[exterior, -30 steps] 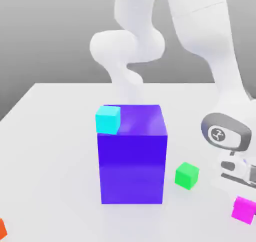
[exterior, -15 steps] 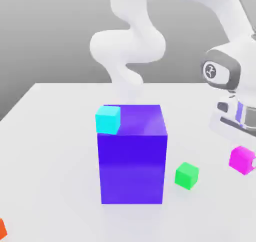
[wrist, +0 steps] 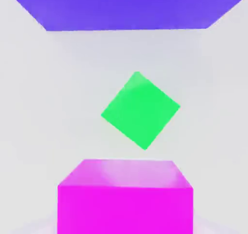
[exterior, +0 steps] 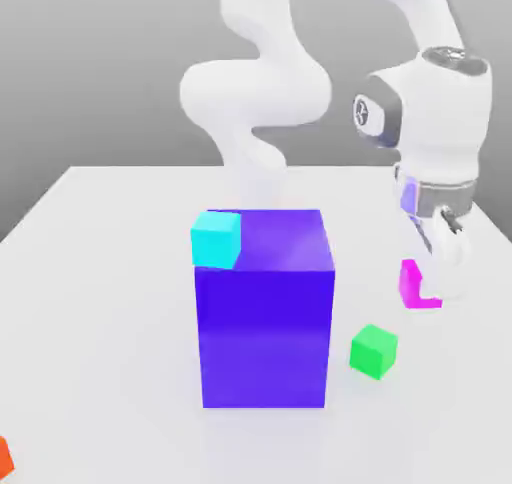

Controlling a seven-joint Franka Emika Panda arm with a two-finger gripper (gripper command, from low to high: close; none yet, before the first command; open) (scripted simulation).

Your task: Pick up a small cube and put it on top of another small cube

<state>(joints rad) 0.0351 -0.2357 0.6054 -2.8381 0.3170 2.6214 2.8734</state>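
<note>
**Pink cube lifted off the table and carried inward**

Since a second ago the gripper (exterior: 432, 290) has risen from the table at the exterior view's right edge and swung toward the middle, taking the small cube (exterior: 412, 283) with it; half a second ago the cube hung lower and further to the exterior view's right. Everything else has stayed where it was.

Now the fingers are closed on the small cube — magenta-pink, held clear of the table (exterior: 100, 302), partly hidden behind a white finger in the exterior view. In the hand view its pink top face (wrist: 125, 195) sits close under the camera.

Below and slightly to the exterior view's left of the held cube, the small green cube (exterior: 373, 350) rests on the table; the hand view shows it (wrist: 140, 109) turned diamond-wise between the pink cube and the big block's edge (wrist: 126, 8).

That big blue-purple block (exterior: 265, 312) stands mid-table, just beside the green cube and apart from it. A small cyan cube (exterior: 216, 238) shows at its upper corner on the exterior view's left — whether it touches the block I cannot tell. An orange-red corner (exterior: 4, 459) peeks in at the exterior view's lower left edge.
</note>
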